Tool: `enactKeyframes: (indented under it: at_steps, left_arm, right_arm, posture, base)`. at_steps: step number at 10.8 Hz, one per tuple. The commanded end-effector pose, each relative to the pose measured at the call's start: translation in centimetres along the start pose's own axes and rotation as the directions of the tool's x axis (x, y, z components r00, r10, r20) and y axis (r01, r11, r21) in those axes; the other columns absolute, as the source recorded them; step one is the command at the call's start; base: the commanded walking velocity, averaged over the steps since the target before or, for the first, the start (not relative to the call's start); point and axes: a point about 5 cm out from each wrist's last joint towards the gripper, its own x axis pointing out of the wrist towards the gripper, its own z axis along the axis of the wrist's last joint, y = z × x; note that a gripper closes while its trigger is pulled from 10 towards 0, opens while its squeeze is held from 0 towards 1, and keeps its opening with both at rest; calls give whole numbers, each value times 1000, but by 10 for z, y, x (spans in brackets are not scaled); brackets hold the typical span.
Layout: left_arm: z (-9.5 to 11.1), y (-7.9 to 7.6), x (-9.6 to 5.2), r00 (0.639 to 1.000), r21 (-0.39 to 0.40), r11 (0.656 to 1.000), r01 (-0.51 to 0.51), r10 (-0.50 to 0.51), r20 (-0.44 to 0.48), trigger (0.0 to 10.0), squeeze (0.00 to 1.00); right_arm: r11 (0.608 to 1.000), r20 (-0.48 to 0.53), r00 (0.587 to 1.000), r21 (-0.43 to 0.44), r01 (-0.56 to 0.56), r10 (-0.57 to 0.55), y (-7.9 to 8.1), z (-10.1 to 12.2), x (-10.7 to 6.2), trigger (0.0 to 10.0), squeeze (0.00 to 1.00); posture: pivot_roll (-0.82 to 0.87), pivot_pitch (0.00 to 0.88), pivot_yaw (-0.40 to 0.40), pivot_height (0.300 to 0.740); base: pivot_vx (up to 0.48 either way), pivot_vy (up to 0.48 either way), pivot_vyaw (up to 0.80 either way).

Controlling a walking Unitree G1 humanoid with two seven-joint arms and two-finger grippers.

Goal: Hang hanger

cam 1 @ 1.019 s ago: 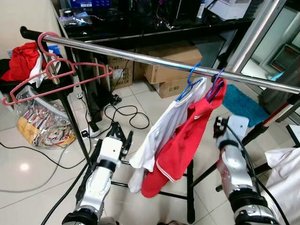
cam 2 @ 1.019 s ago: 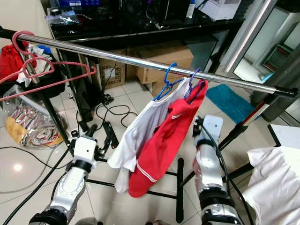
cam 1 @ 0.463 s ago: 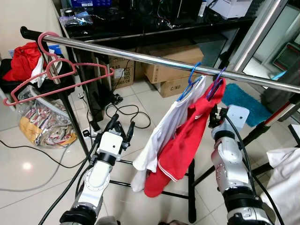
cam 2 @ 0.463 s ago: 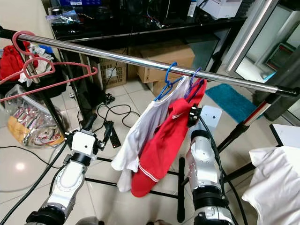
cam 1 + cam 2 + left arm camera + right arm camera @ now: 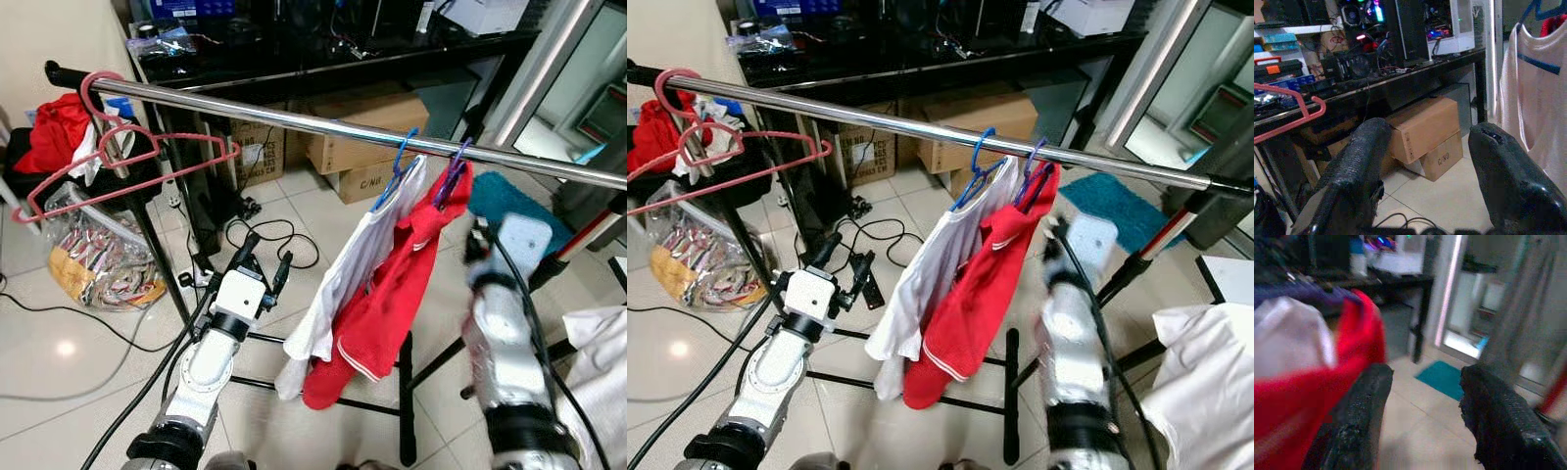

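Rail is running chrome across the view. Two hangers are already on it: blue hanger carrying a white shirt, purple hanger carrying a red shirt, touching each other. An empty pink hanger is hanging at the rail's left end.

Left gripper is sitting low, below the rail, fingers spread and holding nothing. Right gripper is blurred beside the red shirt; its fingers are gaping too, nothing between them.

Judgement: the hang looks done, with both arms free of the garments. To finish well, be drawing the right arm away from the red cloth without snagging it, so the hook is not dragged along the rail.
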Motion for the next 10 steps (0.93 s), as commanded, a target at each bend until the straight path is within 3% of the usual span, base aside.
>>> enactKeyframes:
  at_steps: [1, 2, 3, 4, 5, 6, 7, 9, 10]
  left_arm:
    - [0, -7, 5, 999, -10, 999, 34, -34, -9, 10000, 0]
    - [0, -10, 5, 999, -17, 999, 45, -46, -9, 10000, 0]
    - [4, -18, 9, 997, -16, 997, 76, -76, 13, 10000, 0]
    - [8, -23, 11, 992, 30, 993, 117, -118, 41, 10000, 0]
    - [9, -28, 9, 985, 77, 984, 160, -165, 51, 10000, 0]
    - [11, -30, 7, 978, 110, 976, 187, -196, 75, 10000, 0]
    - [14, -30, 6, 974, 136, 972, 193, -206, 95, 10000, 0]
    - [23, -23, 4, 965, 207, 963, 172, -207, 161, 10000, 0]
    - [35, -13, 4, 955, 253, 960, 123, -184, 233, 10000, 0]
  right_arm:
    - [998, -4, 998, 6, 57, -57, -15, 6, 0, 10000, 0]
    - [998, 4, 998, 42, 55, -55, -17, 12, -2, 10000, 0]
    - [992, 39, 996, 94, -85, 82, -3, 29, -8, 10000, 0]
    - [975, 98, 972, 41, -217, 212, 12, 36, -18, 10000, 0]
    - [975, 79, 974, 48, -215, 211, 11, 33, -21, 10000, 0]
    - [956, 43, 965, 135, -261, 258, 17, 34, -22, 10000, 0]
    - [923, 17, 934, 149, -355, 357, 30, 36, -26, 10000, 0]
    - [895, 11, 907, 159, -417, 421, 43, 38, -32, 10000, 0]
    - [856, 9, 874, 196, -478, 486, 56, 45, -34, 10000, 0]
  posture:
    - [99, 6, -50, 740]
    - [88, 7, -49, 740]
    - [66, 10, -52, 740]
    - [62, 10, -56, 740]
    - [63, 11, -58, 740]
    - [67, 5, -57, 740]
    - [72, 3, -59, 740]
    - [94, 1, -65, 740]
    - [104, 0, -65, 740]
  base:
    - [0, 0, 0]
    - [0, 0, 0]
    - [0, 0, 0]
    - [0, 0, 0]
    - [0, 0, 0]
    - [0, 0, 0]
    - [0, 0, 0]
    - [0, 0, 0]
    - [0, 0, 0]
